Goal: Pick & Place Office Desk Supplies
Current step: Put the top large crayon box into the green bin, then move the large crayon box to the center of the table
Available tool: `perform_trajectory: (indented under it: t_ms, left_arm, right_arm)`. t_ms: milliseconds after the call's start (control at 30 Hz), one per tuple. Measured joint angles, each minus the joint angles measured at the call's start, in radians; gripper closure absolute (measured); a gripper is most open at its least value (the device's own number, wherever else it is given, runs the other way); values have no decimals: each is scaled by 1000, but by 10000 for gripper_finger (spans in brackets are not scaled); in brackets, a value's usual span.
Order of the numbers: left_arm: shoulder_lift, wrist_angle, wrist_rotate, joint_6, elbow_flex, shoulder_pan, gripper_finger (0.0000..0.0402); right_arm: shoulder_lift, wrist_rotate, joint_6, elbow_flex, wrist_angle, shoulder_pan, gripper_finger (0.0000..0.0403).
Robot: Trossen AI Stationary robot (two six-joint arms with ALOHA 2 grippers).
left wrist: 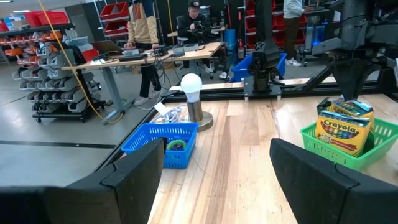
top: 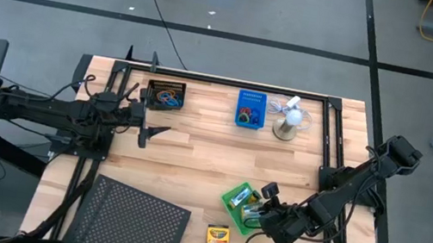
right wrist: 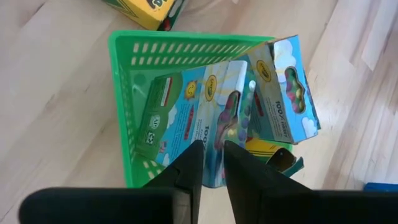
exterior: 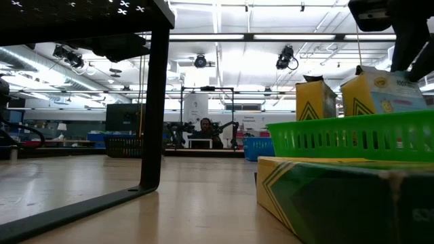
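While the right pincer (right wrist: pixel 208 163) hangs directly over the green bin (right wrist: pixel 127 106), its fingers are seen a narrow gap apart, and nothing is clamped between them; a crayon box (right wrist: pixel 202 118) stands in the bin just beneath their tips. Whether the tips touch that box cannot be told. A second crayon box (right wrist: pixel 283 93) leans beside the first, its top over the bin's rim. The long axes of both boxes are set roughly upright, rising out of the bin, so the first box lies straight below the pincer and along its line of approach. Just beyond the bin from this pincer, a further yellow crayon box (top: pixel 218 242) lies flat on the desk (top: pixel 210 160).

Farther off, well apart from the right pincer, the blue bin (top: pixel 250 108) with rubber-band loops (top: pixel 245 117) and the black bin (top: pixel 166 94) are placed along the desk's far edge, with a white lamp (top: pixel 289 120) beside the blue bin. The left pincer (top: pixel 148 118) is held just beside the black bin, its fingers (left wrist: pixel 134 177) wide apart and empty. The right arm is judged the nearer to the green bin by a clear margin, so any lift or release there would fall to it.
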Motion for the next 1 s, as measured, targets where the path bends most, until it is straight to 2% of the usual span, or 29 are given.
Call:
perform_trajectory:
  t_ms: [267, 533, 700, 800, 1000]
  left_arm:
    - [0, -5, 0, 0, 0, 0, 99]
    - [0, -6, 0, 0, 0, 0, 99]
    - [0, -6, 0, -7, 0, 0, 99]
    - [0, -6, 0, -7, 0, 0, 99]
    - [0, -6, 0, -2, 0, 0, 99]
  right_arm:
    - [-2, 13, 1, 4, 23, 0, 321]
    - [-4, 63, 20, 166, 24, -7, 249]
    - [-5, -46, 101, 229, 67, -34, 214]
    - [23, -100, 106, 213, 136, -43, 211]
    - [159, -150, 106, 211, 215, -42, 220]
